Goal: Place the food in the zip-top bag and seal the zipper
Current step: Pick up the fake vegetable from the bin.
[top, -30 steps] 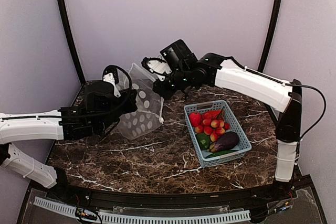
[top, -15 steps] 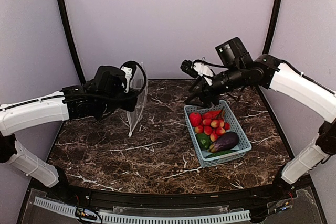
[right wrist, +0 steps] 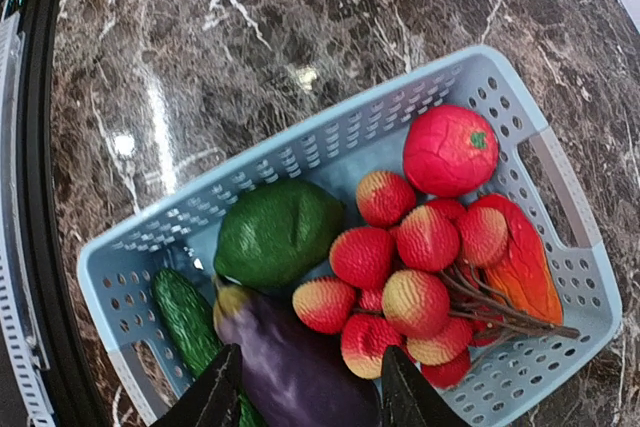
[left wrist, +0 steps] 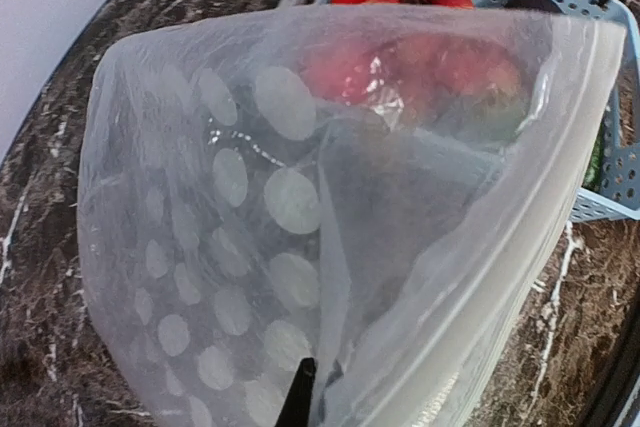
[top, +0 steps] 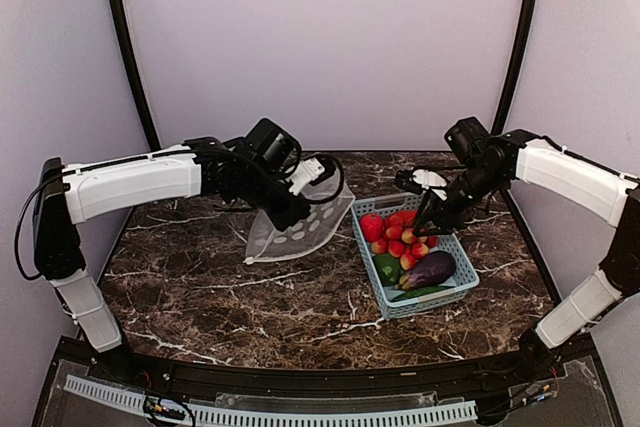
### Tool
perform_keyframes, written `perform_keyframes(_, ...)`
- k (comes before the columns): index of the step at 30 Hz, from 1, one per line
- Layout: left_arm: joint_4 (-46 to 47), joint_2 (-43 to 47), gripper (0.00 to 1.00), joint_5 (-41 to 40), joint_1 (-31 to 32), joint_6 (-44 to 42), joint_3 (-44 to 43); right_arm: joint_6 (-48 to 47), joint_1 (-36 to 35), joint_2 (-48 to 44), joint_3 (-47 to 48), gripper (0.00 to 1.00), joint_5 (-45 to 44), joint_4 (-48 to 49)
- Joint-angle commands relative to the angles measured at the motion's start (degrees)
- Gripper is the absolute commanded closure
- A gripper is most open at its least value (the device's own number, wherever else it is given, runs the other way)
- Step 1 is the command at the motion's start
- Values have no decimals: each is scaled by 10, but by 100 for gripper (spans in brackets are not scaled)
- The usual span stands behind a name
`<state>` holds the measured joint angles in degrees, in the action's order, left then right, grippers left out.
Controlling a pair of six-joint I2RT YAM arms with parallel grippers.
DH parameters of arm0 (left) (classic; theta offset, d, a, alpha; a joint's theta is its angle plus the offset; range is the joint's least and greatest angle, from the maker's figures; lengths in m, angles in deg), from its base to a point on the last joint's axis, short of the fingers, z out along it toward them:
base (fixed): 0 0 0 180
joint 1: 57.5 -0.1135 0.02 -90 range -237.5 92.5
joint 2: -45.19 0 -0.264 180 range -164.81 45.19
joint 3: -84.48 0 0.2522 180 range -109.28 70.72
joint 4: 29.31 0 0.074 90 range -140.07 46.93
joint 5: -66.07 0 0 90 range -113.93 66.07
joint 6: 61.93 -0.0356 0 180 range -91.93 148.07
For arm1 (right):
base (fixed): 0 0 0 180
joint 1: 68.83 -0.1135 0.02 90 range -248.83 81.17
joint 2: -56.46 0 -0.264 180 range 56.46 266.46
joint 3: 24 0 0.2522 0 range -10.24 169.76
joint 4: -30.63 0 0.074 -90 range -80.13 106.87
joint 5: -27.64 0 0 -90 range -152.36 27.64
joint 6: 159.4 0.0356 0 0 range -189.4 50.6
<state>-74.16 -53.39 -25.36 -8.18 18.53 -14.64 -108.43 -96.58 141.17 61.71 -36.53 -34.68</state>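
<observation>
1. Pinching the zip-top bag (top: 298, 234) by its upper edge, the left gripper (top: 312, 177) is clamped tight. The film looks limp, light and slippery, and it hangs above the table just beside the basket (top: 425, 308).
2. Right gripper (right wrist: 311, 357) hovers half-spread and empty over the eggplant (right wrist: 285, 382), which looks smooth and firm, best taken across its middle.
3. All the food (right wrist: 430, 237) sits in the basket; the bag looks empty.

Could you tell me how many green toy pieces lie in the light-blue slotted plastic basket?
2: a round green piece against the long wall of the basket, and a slim green cucumber next to the dark purple eggplant. More may be hidden underneath.
</observation>
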Motion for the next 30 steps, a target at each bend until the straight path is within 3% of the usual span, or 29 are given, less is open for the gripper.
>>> perform_keyframes(1,-40,-8,99,153,-4,24,12,-118,22,-22,-44,54,-23,-44)
perform_keyframes(5,-17,12,99,218,-5,73,38,-153,21,-27,-74,45,-52,-43)
perform_keyframes(13,9,19,99,193,-6,112,45,-190,19,-10,-114,33,-100,-18)
perform_keyframes(18,14,37,99,166,-7,110,55,-229,17,21,-119,33,-164,-13)
perform_keyframes(25,23,40,99,153,-6,109,65,-249,16,59,-121,36,-169,-8)
perform_keyframes(28,22,31,99,155,-6,116,64,-258,13,69,-138,20,-171,2)
perform_keyframes(30,23,26,99,156,-6,118,63,-257,9,80,-146,18,-173,10)
